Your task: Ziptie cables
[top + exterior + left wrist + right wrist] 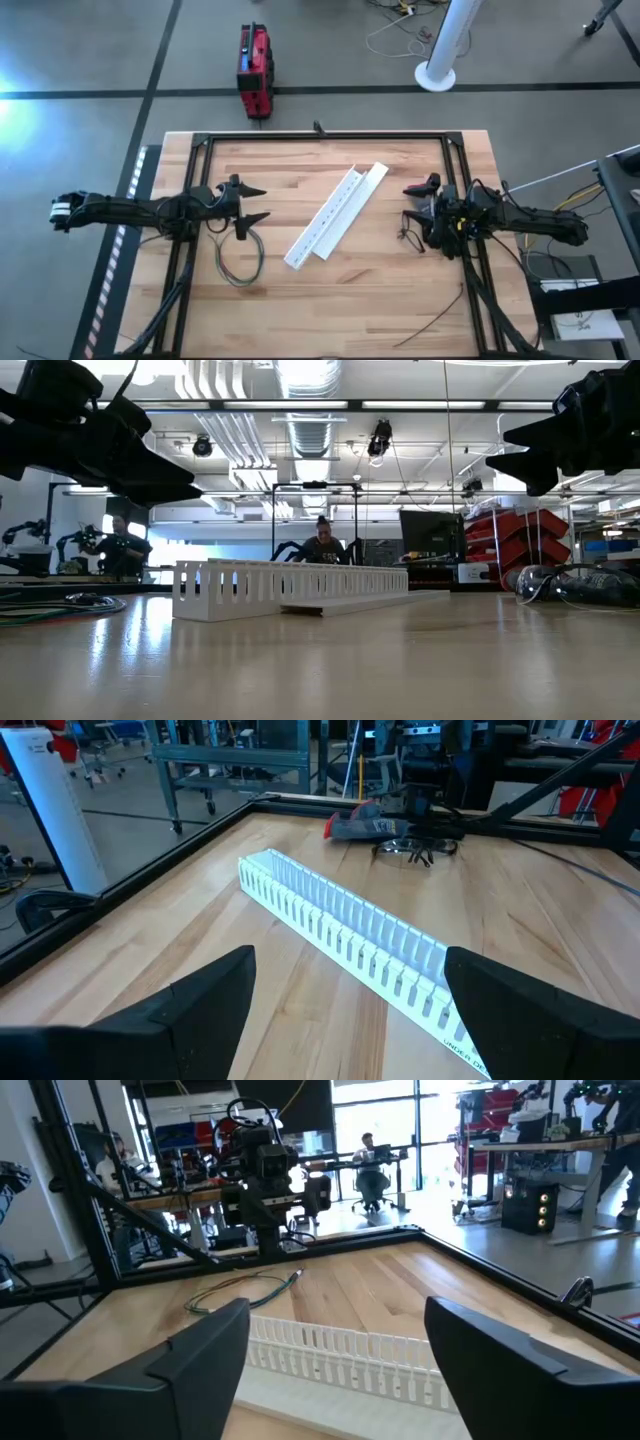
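Observation:
A loop of thin green and grey cables (240,262) lies flat on the wooden table near its left side, also visible in the right wrist view (245,1292). My left gripper (257,203) hovers open just beyond the loop's far end, touching nothing. My right gripper (408,203) hovers open at the table's right side, above a small dark tangle of wire (407,238). Between the two grippers a white slotted cable duct (330,215) lies slantwise on the table, its flat cover (352,205) beside it. A thin dark strip (438,318) rests near the front right.
A black metal frame (320,136) runs around the tabletop. A red toolbox (255,68) and a white pole base (436,74) stand on the floor beyond the far edge. People sit at desks in the room behind (322,545). Bare wood (340,310) lies along the near edge.

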### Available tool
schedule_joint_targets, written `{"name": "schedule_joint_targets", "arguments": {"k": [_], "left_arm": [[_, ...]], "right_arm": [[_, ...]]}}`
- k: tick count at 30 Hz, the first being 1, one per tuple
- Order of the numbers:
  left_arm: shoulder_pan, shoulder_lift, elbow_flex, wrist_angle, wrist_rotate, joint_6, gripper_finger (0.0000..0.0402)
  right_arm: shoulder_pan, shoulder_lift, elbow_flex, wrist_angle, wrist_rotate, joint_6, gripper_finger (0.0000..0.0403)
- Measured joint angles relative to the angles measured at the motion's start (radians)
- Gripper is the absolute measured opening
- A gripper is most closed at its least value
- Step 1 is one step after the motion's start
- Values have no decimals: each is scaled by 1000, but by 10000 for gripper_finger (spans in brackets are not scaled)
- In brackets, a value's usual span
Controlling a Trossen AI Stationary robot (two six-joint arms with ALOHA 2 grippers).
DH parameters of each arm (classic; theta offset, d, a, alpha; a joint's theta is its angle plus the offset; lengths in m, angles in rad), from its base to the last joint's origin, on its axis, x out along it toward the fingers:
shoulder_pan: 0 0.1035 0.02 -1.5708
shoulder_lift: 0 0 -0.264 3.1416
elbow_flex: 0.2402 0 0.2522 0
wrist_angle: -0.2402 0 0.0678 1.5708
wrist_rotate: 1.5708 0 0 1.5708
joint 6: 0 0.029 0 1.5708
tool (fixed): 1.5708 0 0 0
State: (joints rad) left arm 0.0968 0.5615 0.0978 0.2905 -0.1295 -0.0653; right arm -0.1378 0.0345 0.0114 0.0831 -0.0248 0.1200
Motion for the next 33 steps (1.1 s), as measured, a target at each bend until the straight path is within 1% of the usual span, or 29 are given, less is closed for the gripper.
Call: {"name": "schedule_joint_targets", "arguments": {"k": [10, 18, 20, 25, 27, 31, 33], "left_arm": [[0, 0, 0, 0, 0, 0, 311], [0, 0, 0, 0, 0, 0, 311], [0, 0, 0, 0, 0, 0, 311], [0, 0, 0, 0, 0, 0, 311], [0, 0, 0, 0, 0, 0, 311], [0, 0, 0, 0, 0, 0, 311], [0, 0, 0, 0, 0, 0, 311]], "right_arm": [[0, 0, 0, 0, 0, 0, 277], [0, 0, 0, 2, 0, 5, 292], [0, 0, 0, 27, 0, 36, 296], [0, 0, 0, 88, 2, 229, 303], [0, 0, 0, 108, 2, 279, 305], [0, 0, 0, 176, 8, 273, 306], [0, 0, 0, 235, 56, 248, 304]]}}
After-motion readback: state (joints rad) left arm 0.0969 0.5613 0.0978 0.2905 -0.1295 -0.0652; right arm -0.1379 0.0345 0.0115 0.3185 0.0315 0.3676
